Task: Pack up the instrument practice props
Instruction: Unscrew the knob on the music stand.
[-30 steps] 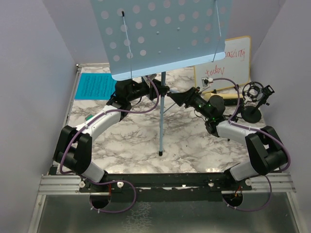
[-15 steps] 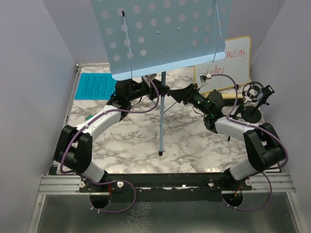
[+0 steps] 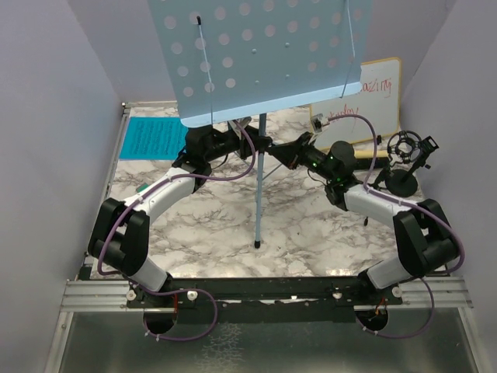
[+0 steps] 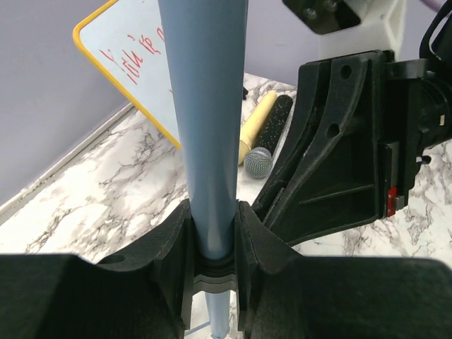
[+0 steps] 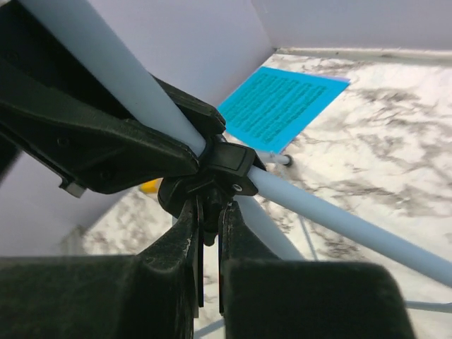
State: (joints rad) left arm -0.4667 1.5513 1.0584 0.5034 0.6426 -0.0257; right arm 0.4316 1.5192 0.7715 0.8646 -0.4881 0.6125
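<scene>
The light-blue perforated music rack [image 3: 260, 54] stands upright on its pole [image 3: 258, 186] mid-table. My left gripper [image 3: 256, 144] is shut on that pole [image 4: 208, 127], both fingers pressed to its sides [image 4: 214, 233]. From the right, my right gripper [image 3: 276, 149] is shut on the small black knob of the pole's clamp [image 5: 224, 169], jaws nearly together [image 5: 210, 212]. The cyan sheet [image 3: 151, 138] lies flat at the far left [image 5: 282, 102]. The black handheld microphone [image 4: 258, 123] lies by the whiteboard. The black studio microphone [image 3: 408, 151] stands at the right wall.
A wood-framed whiteboard [image 3: 365, 101] with red writing leans at the back right, behind the right arm. The rack's thin tripod legs [image 5: 367, 229] spread over the marble tabletop [image 3: 210, 225]. A small yellow block [image 5: 150, 186] sits beyond the clamp. Walls close in on both sides.
My right gripper closed on the clamp's knob. The rack shifted slightly. The left gripper kept its hold.
</scene>
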